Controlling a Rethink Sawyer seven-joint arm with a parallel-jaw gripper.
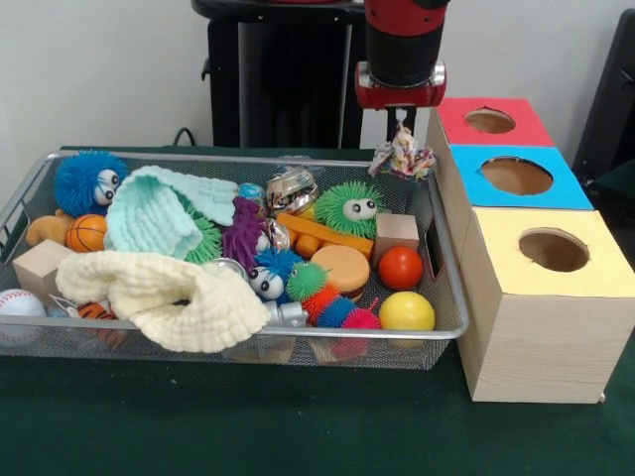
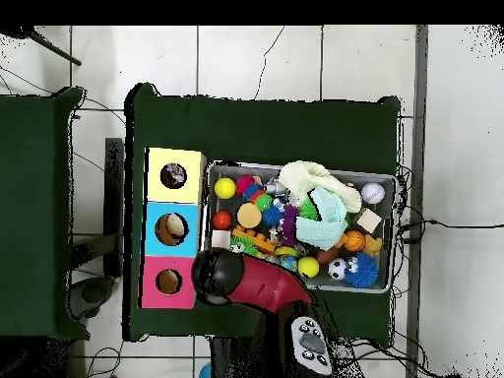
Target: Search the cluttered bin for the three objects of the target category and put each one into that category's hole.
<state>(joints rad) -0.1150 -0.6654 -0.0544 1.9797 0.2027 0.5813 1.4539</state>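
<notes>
We can see the gripper [image 1: 401, 127] fingers in the front view: a knotted rag toy [image 1: 402, 154] hangs from their tips. Arm [image 1: 402, 45] cut off by top edge. In the overhead view the arm [image 2: 241, 281] hides the gripper fingers. Cream cloth [image 1: 159, 296] buries a striped ball [image 1: 91, 310] and part of a metal piece [image 1: 286, 313]. Baseball [image 1: 18, 302] clipped by left edge.

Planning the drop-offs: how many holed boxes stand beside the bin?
3, in a row along the bin's side: red box farthest from the camera, blue box in the middle, yellow box nearest.
</notes>
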